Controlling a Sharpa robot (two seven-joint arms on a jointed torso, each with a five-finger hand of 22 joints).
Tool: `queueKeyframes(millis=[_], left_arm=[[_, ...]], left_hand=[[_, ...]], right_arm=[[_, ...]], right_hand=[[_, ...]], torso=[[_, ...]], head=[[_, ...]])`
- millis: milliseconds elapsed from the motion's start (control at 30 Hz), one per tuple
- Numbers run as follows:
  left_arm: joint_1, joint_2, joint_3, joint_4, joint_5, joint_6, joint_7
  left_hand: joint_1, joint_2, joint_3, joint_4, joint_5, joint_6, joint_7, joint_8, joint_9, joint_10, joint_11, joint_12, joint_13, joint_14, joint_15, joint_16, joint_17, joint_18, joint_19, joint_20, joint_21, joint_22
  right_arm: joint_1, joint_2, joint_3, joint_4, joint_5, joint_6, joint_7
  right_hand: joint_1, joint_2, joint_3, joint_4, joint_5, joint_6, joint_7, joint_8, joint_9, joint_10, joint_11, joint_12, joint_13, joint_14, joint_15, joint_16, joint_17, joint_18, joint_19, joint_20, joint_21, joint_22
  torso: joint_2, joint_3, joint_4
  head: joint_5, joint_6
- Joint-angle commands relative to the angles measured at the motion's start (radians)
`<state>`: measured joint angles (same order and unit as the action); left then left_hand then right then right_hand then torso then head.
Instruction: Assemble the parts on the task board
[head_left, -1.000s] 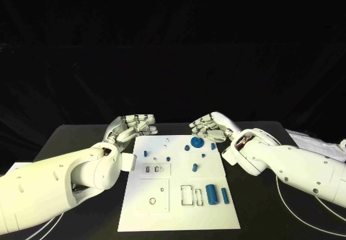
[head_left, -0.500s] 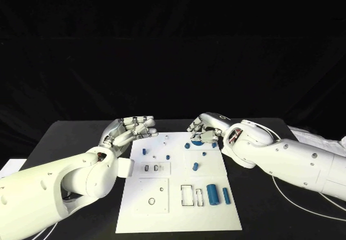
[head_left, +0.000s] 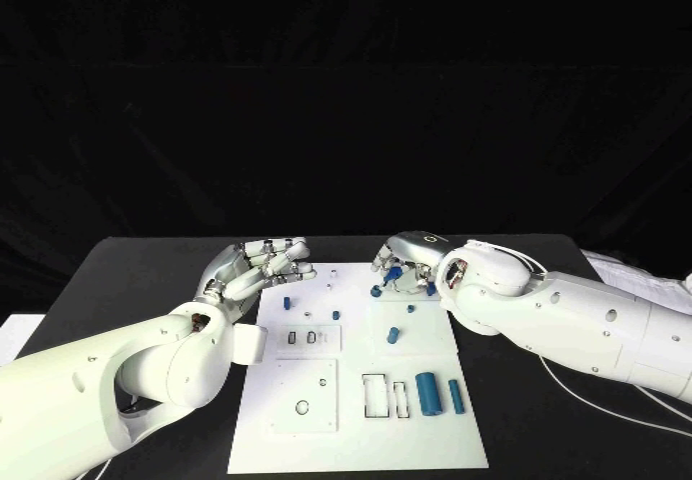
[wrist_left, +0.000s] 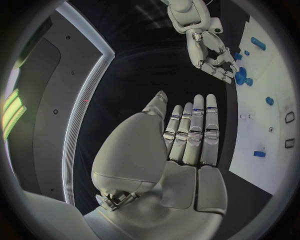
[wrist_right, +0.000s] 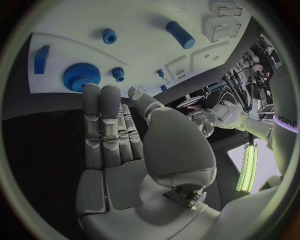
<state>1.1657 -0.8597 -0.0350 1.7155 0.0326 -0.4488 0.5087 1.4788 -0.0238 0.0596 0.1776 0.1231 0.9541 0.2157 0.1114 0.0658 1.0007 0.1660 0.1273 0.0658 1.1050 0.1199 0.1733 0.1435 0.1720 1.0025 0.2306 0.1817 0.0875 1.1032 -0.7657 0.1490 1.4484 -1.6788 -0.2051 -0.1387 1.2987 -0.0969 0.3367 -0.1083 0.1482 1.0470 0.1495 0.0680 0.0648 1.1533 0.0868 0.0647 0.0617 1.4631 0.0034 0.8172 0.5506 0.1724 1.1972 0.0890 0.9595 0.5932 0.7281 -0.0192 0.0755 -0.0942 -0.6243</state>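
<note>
1. R hand (head_left: 405, 266): my fingers (wrist_right: 110, 125) lie straight and pressed side by side, thumb alongside, nothing between them. Fingertips sit just short of the large blue gear (wrist_right: 81, 76) at the far end of the task board (head_left: 346, 410); I cannot tell whether they touch it. In the head view the hand is tipped down over the board's far right corner, w/ the gear mostly hidden behind it.

2. L hand (head_left: 268, 262): my fingers (wrist_left: 195, 127) are likewise straight and close together, thumb near the palm edge, holding nothing. Hand hangs tilted down, fingers well above the board's far left corner, not on the board.

3. Parts near R fingertips, per R wrist view: small blue gear (wrist_right: 117, 73) just beside the large gear; a blue block (wrist_right: 41, 59) on the large gear's other side, near the board edge; a short blue round peg (wrist_right: 109, 35) further in.

4. Parts mid-board, head view: small blue piece (head_left: 289, 300) on the L side, upright blue peg (head_left: 391, 333) near centre, two dark slots (head_left: 307, 338) between them and slightly nearer me.

5. Near end of board: large blue cylinder (head_left: 428, 388) lying flat, a thinner blue pin (head_left: 454, 394) just beside it to the R, empty rectangular recesses (head_left: 374, 391) to its L, and an oval hole (head_left: 303, 407) further L.

6. Both arms well apart, one each side of the board.
</note>
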Motion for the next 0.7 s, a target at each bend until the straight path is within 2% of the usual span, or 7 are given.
queueKeyframes(millis=[33, 233, 567, 700], left_arm=[[0.001, 0.004, 0.001, 0.002, 0.024, -0.004, 0.022], [0.001, 0.003, 0.001, 0.003, 0.029, -0.006, 0.023], [0.001, 0.004, 0.001, 0.002, 0.031, -0.003, 0.018], [0.002, 0.004, 0.001, 0.001, 0.033, -0.003, 0.017]], left_hand=[[0.000, 0.007, -0.003, -0.005, -0.001, 0.002, 0.005, -0.004, -0.001, 0.006, 0.004, -0.006, -0.001, 0.008, 0.001, -0.006, 0.002, 0.011, 0.007, -0.001, -0.007, -0.001], [0.000, 0.007, -0.003, -0.005, -0.001, 0.002, 0.005, -0.004, -0.001, 0.006, 0.004, -0.007, -0.001, 0.008, 0.001, -0.006, 0.002, 0.011, 0.007, -0.002, -0.007, -0.001], [0.000, 0.007, -0.003, -0.007, -0.001, 0.002, 0.005, -0.005, -0.001, 0.006, 0.005, -0.007, -0.001, 0.009, 0.000, -0.007, 0.002, 0.011, 0.009, -0.002, -0.007, -0.002], [0.000, 0.007, -0.003, -0.007, -0.001, 0.002, 0.006, -0.006, -0.001, 0.006, 0.005, -0.008, -0.001, 0.010, 0.000, -0.007, 0.003, 0.011, 0.010, -0.002, -0.008, -0.002]], right_arm=[[0.000, 0.006, 0.000, -0.003, -0.078, 0.090, -0.014], [0.000, 0.014, 0.000, -0.011, -0.103, 0.101, -0.021], [0.000, 0.035, -0.001, -0.036, -0.121, 0.097, -0.032], [0.000, 0.040, -0.001, -0.045, -0.123, 0.100, -0.034]], right_hand=[[0.002, -0.015, 0.001, 0.016, -0.005, -0.003, -0.006, -0.004, 0.002, -0.008, 0.000, -0.002, 0.001, 0.038, 0.001, 0.087, 0.083, -0.020, 0.013, 0.003, 0.067, 0.081], [0.012, -0.016, 0.006, 0.032, -0.005, 0.000, -0.007, -0.003, 0.002, -0.009, 0.002, -0.003, 0.001, 0.032, 0.001, 0.145, 0.137, -0.028, 0.020, 0.005, 0.123, 0.147], [0.008, -0.011, 0.011, 0.058, -0.009, 0.007, -0.009, -0.002, 0.002, 0.000, -0.001, -0.001, 0.002, 0.024, -0.001, 0.175, 0.160, -0.030, 0.018, 0.005, 0.151, 0.177], [0.013, -0.007, 0.019, 0.063, -0.010, 0.010, -0.010, -0.002, 0.002, 0.004, -0.001, -0.001, 0.002, 0.024, -0.002, 0.191, 0.175, -0.032, 0.020, 0.005, 0.164, 0.191]], torso=[[0.011, -0.0029, 0.0050], [0.016, -0.0029, 0.0083], [0.023, -0.0036, 0.0144], [0.026, -0.0042, 0.0164]], head=[[-0.004, 0.003], [-0.008, 0.007], [-0.012, 0.014], [-0.013, 0.013]])
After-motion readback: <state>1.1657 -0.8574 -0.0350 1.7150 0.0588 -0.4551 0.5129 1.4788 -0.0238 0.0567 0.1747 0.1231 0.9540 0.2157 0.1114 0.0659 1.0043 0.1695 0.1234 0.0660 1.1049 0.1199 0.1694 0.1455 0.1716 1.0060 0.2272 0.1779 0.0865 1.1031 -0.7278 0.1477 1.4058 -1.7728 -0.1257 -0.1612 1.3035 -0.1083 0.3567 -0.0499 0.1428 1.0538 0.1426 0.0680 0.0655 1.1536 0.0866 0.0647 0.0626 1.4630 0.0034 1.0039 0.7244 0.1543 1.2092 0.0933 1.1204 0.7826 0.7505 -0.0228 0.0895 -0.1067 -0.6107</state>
